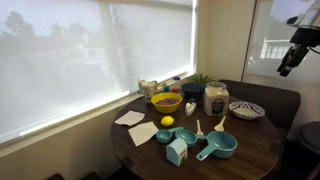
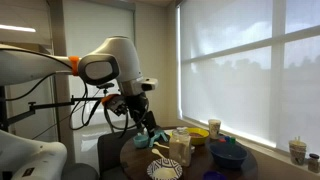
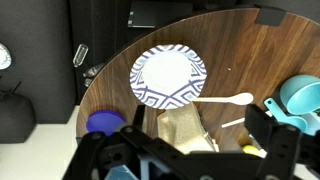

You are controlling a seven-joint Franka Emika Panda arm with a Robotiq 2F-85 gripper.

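So the hand [image 1: 287, 66] is held wide open, nothing gripped, well above the round dark wooden surface [image 3: 240, 50]. In the wrist view, the round blue-and-white patterned plate [image 3: 168, 76] is seen at the hand's 12 o'clock, with a pale wooden spoon [image 3: 225, 99] at the plate's 4 o'clock.

Daylight comes through the drawn roller blinds [image 1: 90, 60], which glow pale and washed out from nine to twelve o'clock in an exterior view. The round table [image 1: 255, 160] below them is dim, with only soft shadows on it. In an exterior view the same blinds [image 2: 250, 70] blow out at three o'clock, while the room at nine is murky. Every frame is coarse. In the wrist view the patterned plate [image 3: 168, 77] is evenly lit and fairly sharp, the wood shows a faint sheen at one o'clock, and my gripper [image 3: 185, 150] at six is dark and blurred.
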